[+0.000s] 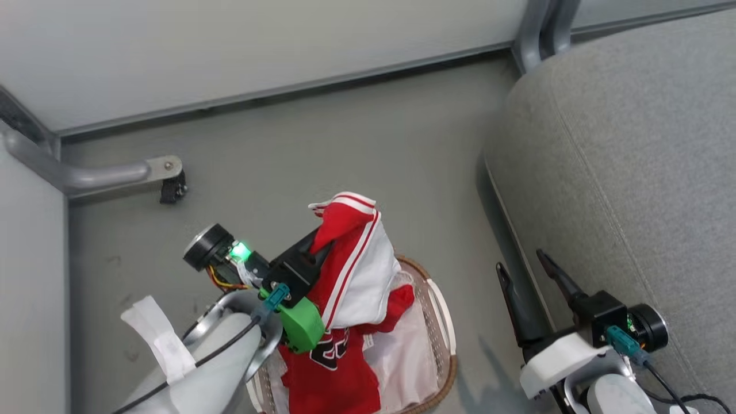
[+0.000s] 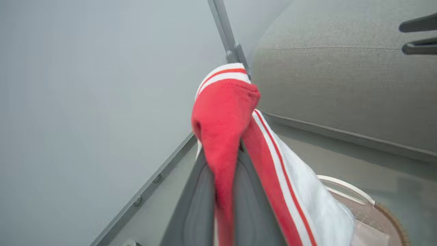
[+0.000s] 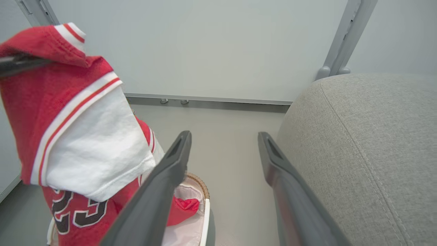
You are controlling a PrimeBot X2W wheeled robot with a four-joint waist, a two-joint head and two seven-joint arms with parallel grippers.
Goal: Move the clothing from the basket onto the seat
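Observation:
My left gripper [image 1: 322, 233] is shut on the red jersey [image 1: 351, 270], which hangs lifted above the basket [image 1: 440, 305]. White sleeve, white stripes and the black 23 show on the jersey [image 3: 78, 143]. In the left wrist view the red cloth [image 2: 222, 119] is pinched between my grey fingers. A plain red piece [image 1: 402, 302] lies in the basket on the white liner [image 1: 414, 356], with the jersey's lower end hanging to it. The grey seat [image 1: 632, 144] is to the right. My right gripper [image 1: 523, 261] stands open beside the seat's edge, nothing between its fingers [image 3: 170, 171].
Grey floor [image 1: 299, 155] surrounds the basket. A pale wall with a metal rail [image 1: 259, 92] runs along the back, a metal bracket [image 1: 115, 172] sticks out at the left, and a grey post [image 1: 535, 29] stands behind the seat.

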